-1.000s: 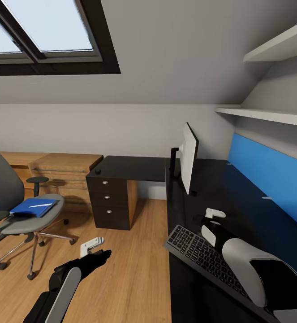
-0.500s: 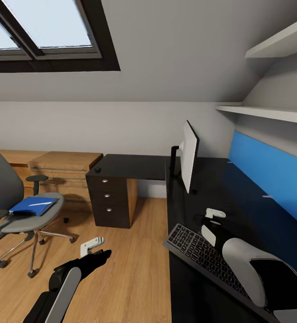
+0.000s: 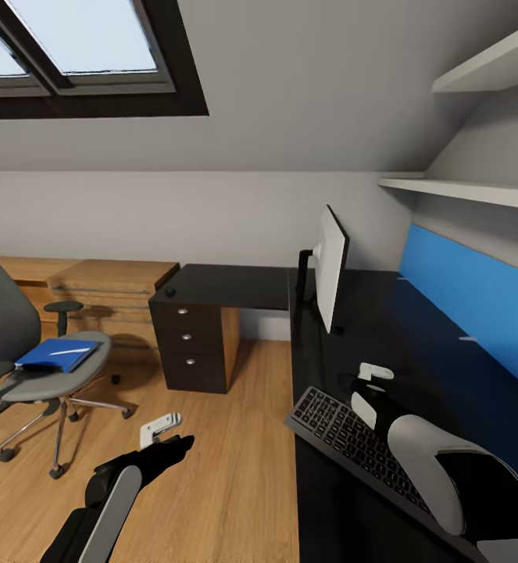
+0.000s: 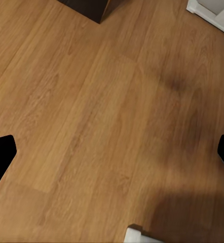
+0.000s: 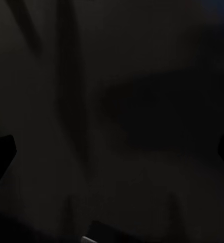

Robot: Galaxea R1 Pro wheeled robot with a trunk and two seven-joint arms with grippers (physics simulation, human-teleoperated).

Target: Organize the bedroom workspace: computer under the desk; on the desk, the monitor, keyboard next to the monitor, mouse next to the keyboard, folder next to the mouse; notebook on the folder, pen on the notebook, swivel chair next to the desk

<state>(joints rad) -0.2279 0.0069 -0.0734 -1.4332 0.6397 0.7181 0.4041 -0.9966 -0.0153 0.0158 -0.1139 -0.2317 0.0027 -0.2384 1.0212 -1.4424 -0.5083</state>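
The grey swivel chair stands at the left on the wood floor, away from the desk. The blue folder lies on its seat with the pale pen on top; I cannot make out the notebook. The monitor stands on the black desk top, seen edge-on, with the keyboard nearer me. A small dark rounded thing, probably the mouse, sits above the drawers. My left gripper hangs open over the floor. My right gripper is open over the desk top. The computer is out of view.
A black three-drawer unit holds up the desk's left wing. A low light-wood cabinet runs along the back wall behind the chair. White shelves and a blue panel line the right wall. A skylight sits above.
The whole picture has shifted a little, so the camera has moved. Both arms keep the same pose and the chair, folder, monitor and keyboard stay in place.
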